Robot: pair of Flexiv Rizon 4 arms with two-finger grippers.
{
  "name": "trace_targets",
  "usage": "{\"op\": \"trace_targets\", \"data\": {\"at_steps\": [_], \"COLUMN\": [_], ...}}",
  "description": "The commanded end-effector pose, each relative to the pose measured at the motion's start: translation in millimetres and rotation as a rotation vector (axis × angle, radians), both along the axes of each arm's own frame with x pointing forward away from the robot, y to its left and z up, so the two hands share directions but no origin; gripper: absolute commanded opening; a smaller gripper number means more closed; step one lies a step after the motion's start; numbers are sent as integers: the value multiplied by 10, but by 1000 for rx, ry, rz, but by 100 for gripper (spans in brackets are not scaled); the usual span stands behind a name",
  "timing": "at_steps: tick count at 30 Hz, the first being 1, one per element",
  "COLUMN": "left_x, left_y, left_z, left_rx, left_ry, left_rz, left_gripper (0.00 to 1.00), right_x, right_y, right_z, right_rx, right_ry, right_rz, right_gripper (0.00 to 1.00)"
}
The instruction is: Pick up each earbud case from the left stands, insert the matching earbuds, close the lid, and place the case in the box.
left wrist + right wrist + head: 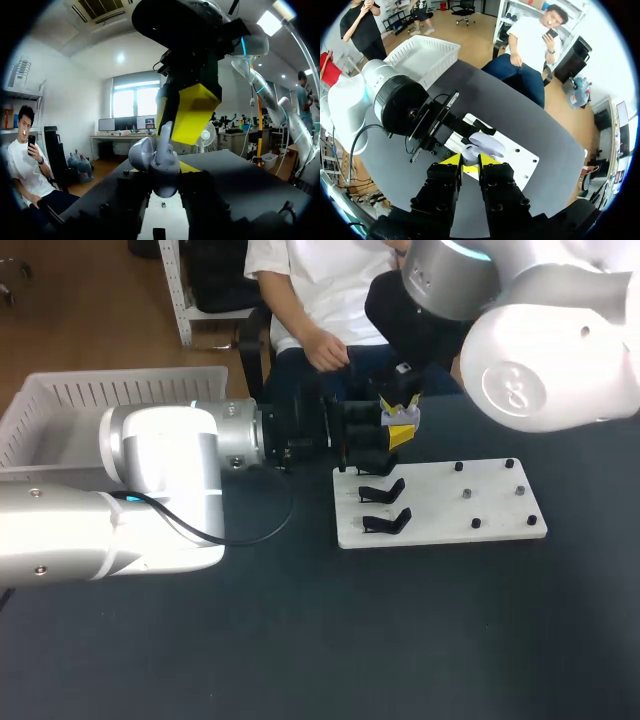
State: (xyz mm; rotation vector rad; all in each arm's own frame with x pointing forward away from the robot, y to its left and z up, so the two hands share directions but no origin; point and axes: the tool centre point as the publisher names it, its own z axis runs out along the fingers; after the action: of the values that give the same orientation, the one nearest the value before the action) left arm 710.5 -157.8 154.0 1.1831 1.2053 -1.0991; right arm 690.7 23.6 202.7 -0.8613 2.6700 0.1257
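A pale lavender earbud case point(161, 172) with its lid open sits between the dark fingers of my left gripper point(162, 197), which is shut on it. That gripper point(362, 445) hovers just behind the white board's left end. My right gripper point(402, 428) comes down from above and its yellow tips point(189, 114) pinch a small lavender earbud point(164, 134) right over the open case point(487, 145). In the right wrist view the right gripper point(466, 161) is nearly closed directly above the case. Two black stands point(383, 491) point(386, 521) on the board are bare.
The white board point(480, 515) lies right of centre and carries several small dark pegs on its right half. A white slatted basket point(110, 400) stands at the back left, also seen beyond my left arm point(427, 57). The tabletop is dark.
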Motion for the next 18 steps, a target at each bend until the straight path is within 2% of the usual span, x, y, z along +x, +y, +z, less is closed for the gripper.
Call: {"op": "trace_targets", "data": {"at_steps": [1,18], "left_x": [-20,-20], "left_y": [-3,-3], "left_z": [-4,-4], "left_rx": [-3,-3], "left_ry": [-3,-3], "left_rz": [8,8], "left_gripper": [0,0], "right_x": [10,37], "right_y": [22,15], "right_z": [-17,-87], "right_rx": [-1,-15], "right_ry": [5,25], "right_rz": [-2,-10], "right_gripper": [0,0]}}
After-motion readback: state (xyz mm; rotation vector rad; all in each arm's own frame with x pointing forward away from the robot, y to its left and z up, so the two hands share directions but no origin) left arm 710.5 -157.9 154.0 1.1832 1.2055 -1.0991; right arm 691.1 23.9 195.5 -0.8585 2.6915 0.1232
